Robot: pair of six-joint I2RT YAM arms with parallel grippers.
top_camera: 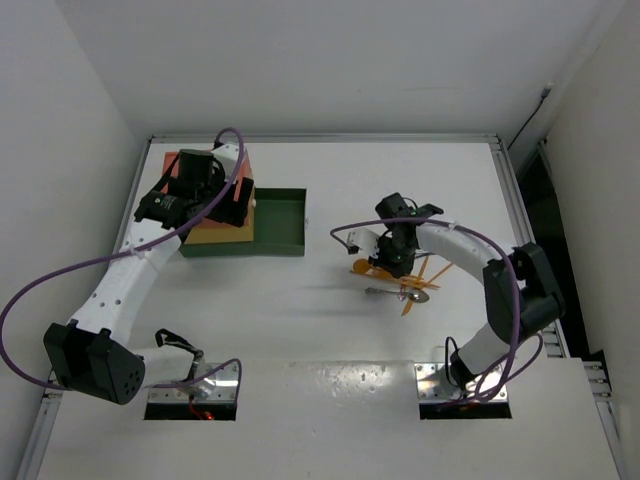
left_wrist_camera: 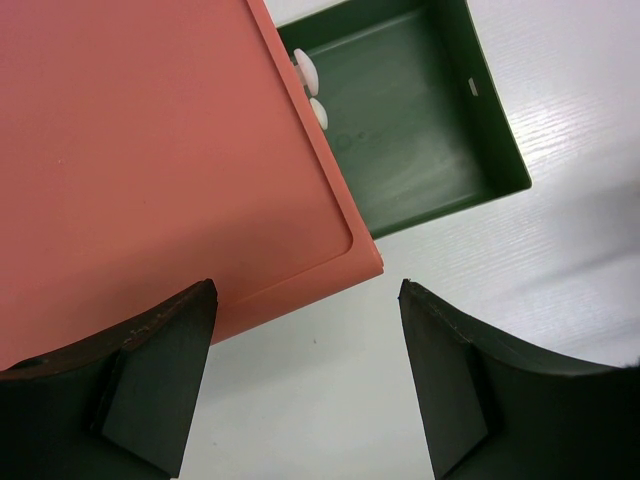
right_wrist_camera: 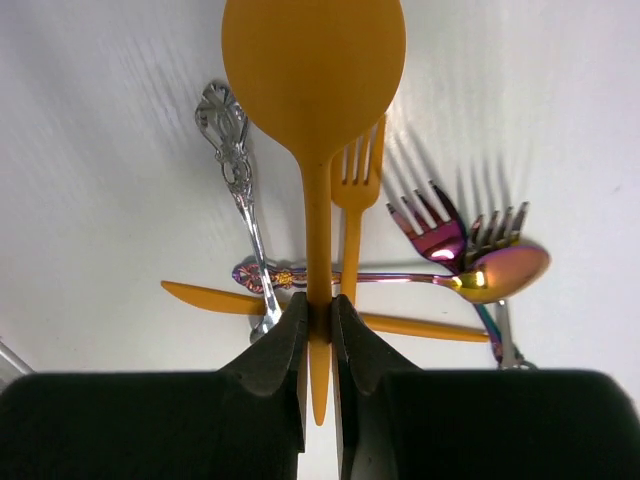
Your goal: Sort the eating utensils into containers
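My right gripper [right_wrist_camera: 319,310] is shut on the handle of an orange spoon [right_wrist_camera: 313,70], whose bowl points away from the fingers. Under and beside the spoon lie more eating utensils: an orange fork [right_wrist_camera: 357,190], an orange knife [right_wrist_camera: 210,298], a silver ornate handle [right_wrist_camera: 235,170], a purple fork [right_wrist_camera: 432,225] and an iridescent purple spoon [right_wrist_camera: 500,272]. In the top view this pile [top_camera: 408,282] lies right of centre under the right gripper [top_camera: 398,258]. The containers stand far left: a red-orange top [left_wrist_camera: 150,150] and a pulled-out dark green drawer [left_wrist_camera: 420,130]. My left gripper [left_wrist_camera: 307,290] hangs open beside the red-orange corner, holding nothing.
Two white knobs [left_wrist_camera: 305,70] show at the drawer fronts under the red-orange top. White walls enclose the table on the left, back and right. A purple cable [top_camera: 60,290] loops off the left arm, another [top_camera: 500,260] over the right arm.
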